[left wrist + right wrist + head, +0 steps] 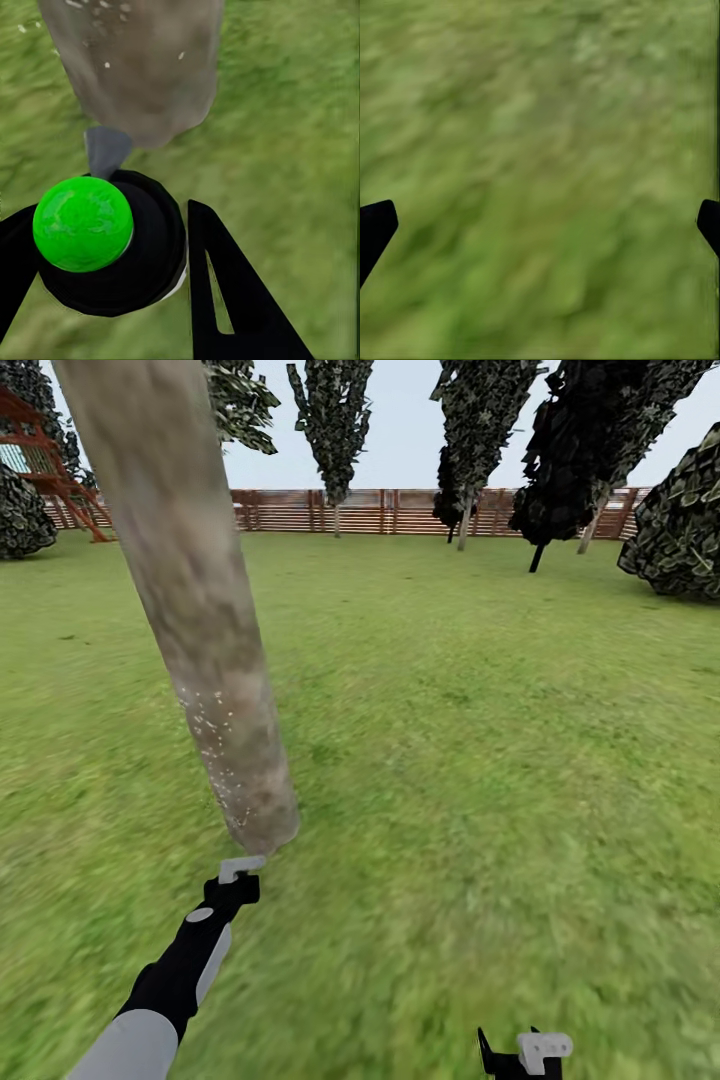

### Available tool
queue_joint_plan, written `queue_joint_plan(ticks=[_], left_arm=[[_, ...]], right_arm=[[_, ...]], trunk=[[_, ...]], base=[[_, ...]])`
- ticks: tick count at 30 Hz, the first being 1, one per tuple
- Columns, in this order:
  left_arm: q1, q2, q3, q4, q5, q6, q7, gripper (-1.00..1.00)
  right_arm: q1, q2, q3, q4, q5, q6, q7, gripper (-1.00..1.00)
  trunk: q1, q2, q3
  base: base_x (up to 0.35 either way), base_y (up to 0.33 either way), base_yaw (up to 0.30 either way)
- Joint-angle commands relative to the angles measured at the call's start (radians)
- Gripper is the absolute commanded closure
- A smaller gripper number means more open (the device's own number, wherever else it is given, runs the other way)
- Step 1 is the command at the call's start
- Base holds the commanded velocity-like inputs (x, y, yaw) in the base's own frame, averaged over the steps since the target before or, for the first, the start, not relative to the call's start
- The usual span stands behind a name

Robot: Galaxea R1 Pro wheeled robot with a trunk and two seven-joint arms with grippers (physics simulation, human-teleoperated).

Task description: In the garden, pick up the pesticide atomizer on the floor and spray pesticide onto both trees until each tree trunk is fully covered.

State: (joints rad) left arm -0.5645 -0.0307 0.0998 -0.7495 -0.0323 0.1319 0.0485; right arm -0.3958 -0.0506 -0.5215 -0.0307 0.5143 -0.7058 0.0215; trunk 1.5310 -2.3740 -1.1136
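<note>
Lawn (480, 760) runs to the far slat fence (400, 510). Leaning tree trunk (190, 600) stands left of centre, white droplets speckling only its lower part. Left pincer (112, 259) is clamped round the pesticide atomizer (82, 223), nozzle just short of the trunk base. Right pincer (540, 225) hangs wide apart and empty over grass, near right. Risks: upper trunk likely left uncovered if aim isn't raised; nozzle may bump the bark; second tree could be skipped.
</note>
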Motion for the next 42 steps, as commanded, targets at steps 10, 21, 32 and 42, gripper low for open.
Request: queue_joint_plan(ticks=[10, 21, 32, 42], left_arm=[[0.0, 0.0, -0.001, 0.001, 0.0, -0.002, 0.001, 1.0], [0.0, 0.0, -0.001, 0.001, 0.0, -0.002, 0.001, 1.0], [0.0, 0.0, -0.001, 0.001, 0.0, -0.002, 0.001, 1.0], [0.0, 0.0, -0.001, 0.001, 0.0, -0.002, 0.001, 1.0]], right_arm=[[0.0, 0.001, 0.001, 0.0, 0.001, 0.0, 0.001, -1.0], [0.0, 0.001, 0.001, 0.0, 0.001, 0.0, 0.002, -1.0], [0.0, 0.001, 0.001, 0.0, 0.001, 0.0, 0.002, -1.0], [0.0, 0.0, 0.001, 0.0, 0.001, 0.0, 0.002, -1.0]], trunk=[[0.0, 0.0, 0.0], [0.0, 0.0, 0.0], [0.0, 0.0, 0.0], [0.0, 0.0, 0.0]], base=[[0.144, -0.27, 0.252], [0.135, -0.27, 0.278], [0.099, -0.27, 0.277], [0.089, -0.27, 0.084]])
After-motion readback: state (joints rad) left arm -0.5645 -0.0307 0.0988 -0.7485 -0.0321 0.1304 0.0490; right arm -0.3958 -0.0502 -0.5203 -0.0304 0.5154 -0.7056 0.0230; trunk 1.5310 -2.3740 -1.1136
